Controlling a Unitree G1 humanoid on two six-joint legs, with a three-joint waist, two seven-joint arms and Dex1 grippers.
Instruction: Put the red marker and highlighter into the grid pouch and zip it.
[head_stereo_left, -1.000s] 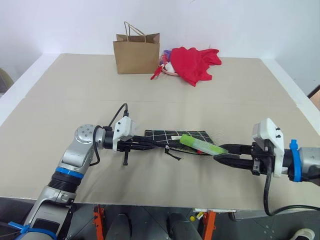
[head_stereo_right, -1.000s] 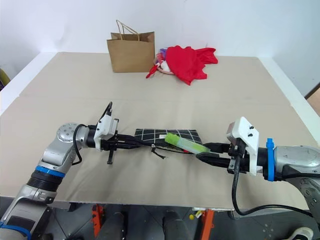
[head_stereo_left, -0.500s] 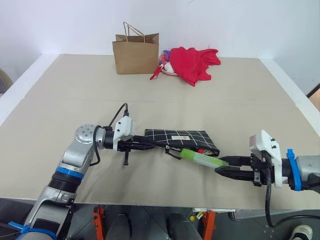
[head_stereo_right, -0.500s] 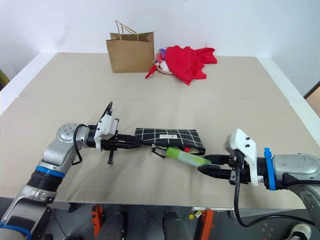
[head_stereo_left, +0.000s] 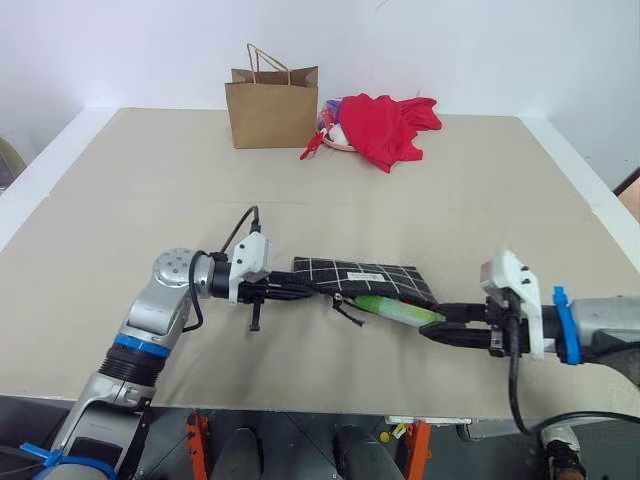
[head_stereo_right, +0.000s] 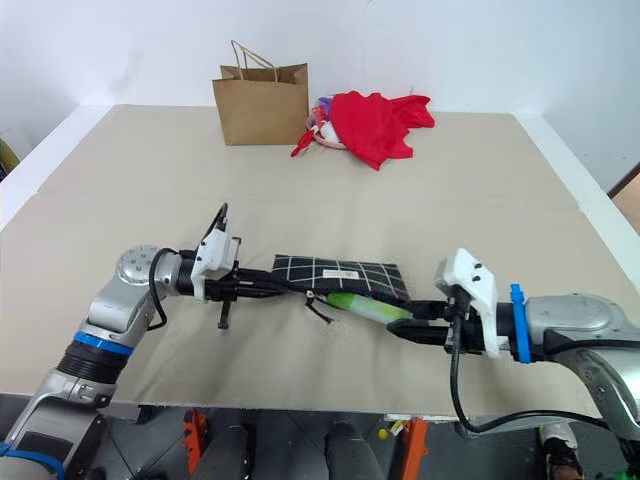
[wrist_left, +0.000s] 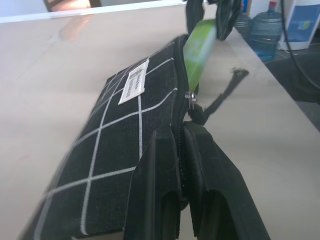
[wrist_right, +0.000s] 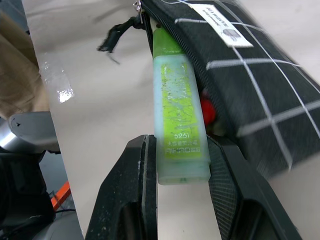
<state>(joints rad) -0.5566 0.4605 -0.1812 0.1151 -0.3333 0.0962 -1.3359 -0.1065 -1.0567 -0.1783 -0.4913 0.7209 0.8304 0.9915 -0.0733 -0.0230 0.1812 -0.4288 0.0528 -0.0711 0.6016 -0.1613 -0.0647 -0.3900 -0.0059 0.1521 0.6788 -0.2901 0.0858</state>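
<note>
A broad beige table (head_stereo_left: 120, 200) fills a white-walled room, its surface crossed by one faint seam. Near its front edge lies one grid pouch (head_stereo_left: 360, 277), black with white lines and a single white label, its zipper open along the near side. The left gripper (head_stereo_left: 300, 290), at the pouch's left end, has its two black fingers pressed together on the fabric beside the zipper track. The right gripper (head_stereo_left: 435, 328), just right of the pouch, pinches the pale base end of one light-green highlighter (head_stereo_left: 392, 309), whose other end lies in the pouch's open mouth beside the dangling dark pull. From the right wrist, a small red shape (wrist_right: 207, 112) shows inside the pouch against the highlighter, probably the tip of the red marker, though too little shows to be sure. Well beyond the pouch, at the far edge of the table, stand one brown paper bag (head_stereo_left: 272, 105) with handles and, just right of it, one red cloth bundle (head_stereo_left: 390, 125).
</note>
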